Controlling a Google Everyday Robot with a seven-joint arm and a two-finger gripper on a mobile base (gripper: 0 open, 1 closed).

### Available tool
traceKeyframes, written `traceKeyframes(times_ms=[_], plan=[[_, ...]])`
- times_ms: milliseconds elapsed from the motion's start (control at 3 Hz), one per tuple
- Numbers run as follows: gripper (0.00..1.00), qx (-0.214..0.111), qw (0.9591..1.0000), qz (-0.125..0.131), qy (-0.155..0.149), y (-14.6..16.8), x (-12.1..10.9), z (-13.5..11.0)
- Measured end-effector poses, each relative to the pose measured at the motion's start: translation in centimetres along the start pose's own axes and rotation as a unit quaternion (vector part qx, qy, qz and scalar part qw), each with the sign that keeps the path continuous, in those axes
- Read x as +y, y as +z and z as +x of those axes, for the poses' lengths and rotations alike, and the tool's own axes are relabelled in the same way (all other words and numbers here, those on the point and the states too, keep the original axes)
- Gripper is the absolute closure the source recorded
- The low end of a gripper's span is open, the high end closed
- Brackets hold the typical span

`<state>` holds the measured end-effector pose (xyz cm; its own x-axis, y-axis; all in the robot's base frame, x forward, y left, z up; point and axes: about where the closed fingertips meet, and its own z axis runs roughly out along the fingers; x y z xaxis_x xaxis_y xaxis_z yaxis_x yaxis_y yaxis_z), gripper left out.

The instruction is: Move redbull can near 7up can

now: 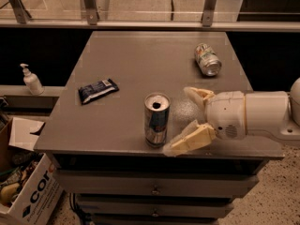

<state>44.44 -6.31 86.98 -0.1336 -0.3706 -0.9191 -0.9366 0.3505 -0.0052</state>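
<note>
Gripper (178,121) spread wide, holding nothing, just right of the redbull can (156,120).
Can stands upright near the table (140,50) front edge, well apart from the 7up can (207,59), which lies on its side back right. We judge it light, thin-walled, slick and tippy; we'd grip mid-body, squeeze gently, keep it upright.
</note>
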Motion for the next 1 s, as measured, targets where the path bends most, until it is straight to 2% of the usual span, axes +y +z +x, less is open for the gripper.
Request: traceKeyframes(times_ms=[333,667,1000], plan=[[0.00,-0.009,0.9999,-0.012,-0.007,1.5,0.5,0.3],[0.00,-0.023,0.9989,-0.032,-0.027,2.9,1.5,-0.7],[0.16,-0.035,0.9979,-0.045,-0.032,3.8,2.3,-1.3]])
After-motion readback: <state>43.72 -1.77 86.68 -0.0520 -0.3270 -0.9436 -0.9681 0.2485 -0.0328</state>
